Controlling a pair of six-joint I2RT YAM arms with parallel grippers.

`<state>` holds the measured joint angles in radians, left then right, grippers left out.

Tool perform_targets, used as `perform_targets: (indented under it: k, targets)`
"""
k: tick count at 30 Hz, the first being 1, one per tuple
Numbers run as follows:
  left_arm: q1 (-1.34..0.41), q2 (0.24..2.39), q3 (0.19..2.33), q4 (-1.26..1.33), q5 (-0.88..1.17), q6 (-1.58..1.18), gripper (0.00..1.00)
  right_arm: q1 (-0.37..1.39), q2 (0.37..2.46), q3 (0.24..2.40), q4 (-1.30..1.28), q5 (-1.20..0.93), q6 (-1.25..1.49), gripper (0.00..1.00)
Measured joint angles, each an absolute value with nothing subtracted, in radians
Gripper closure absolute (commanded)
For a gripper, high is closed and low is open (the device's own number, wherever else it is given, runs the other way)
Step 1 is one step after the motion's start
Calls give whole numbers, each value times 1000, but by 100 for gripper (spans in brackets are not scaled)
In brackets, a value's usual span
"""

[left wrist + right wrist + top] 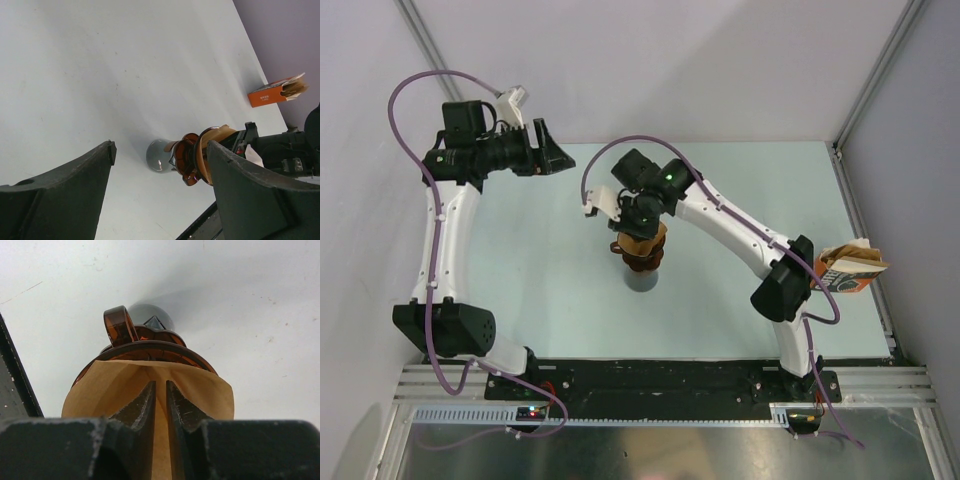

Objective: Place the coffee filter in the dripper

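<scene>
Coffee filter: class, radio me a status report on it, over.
Left gripper open, empty, off to the side. Right gripper pinching coffee filter, not yet released. Filter inside dripper rim, dripper atop beaker. Nothing in the way.

Near the middle of the surface (720,310) stands the beaker (642,281), with the dripper (636,258) on top of it. The filter (644,240) sits in the dripper's mouth, its upper edge above the rim. The right gripper (639,226) is directly over them — its fingers (137,407) pressed close on the filter's edge. Seen from that wrist, the handle (117,325) is on the dripper's far side. The bag (850,268) lies at the right edge, well apart. The left gripper (552,150) hangs over the far left — fingers spread, facing the dripper.
</scene>
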<state>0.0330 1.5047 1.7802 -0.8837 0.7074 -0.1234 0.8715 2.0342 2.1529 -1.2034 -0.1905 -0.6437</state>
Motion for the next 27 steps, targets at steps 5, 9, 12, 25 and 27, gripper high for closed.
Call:
perform_targets:
  k: [5,9,12,25,27]
  targets:
    - [33,1505,1780,-882,713,-123,20,877,2033,2199,-1218,-190,-648,79]
    - [33,1504,1765,-874,736,-120,27,871,1996,2217,-1218,-208,-646,76]
    - [31,1504,1736,-873,767,-115,36,844,1935,2205,-1211,-260,-628,74]
    - [-181,1504,1560,-857,950,-104,83,562,1681,1928,-1000,-691,-327,75]
    - [-218,1504,1541,-858,958,-104,86,563,1694,1907,-979,-725,-287,75]
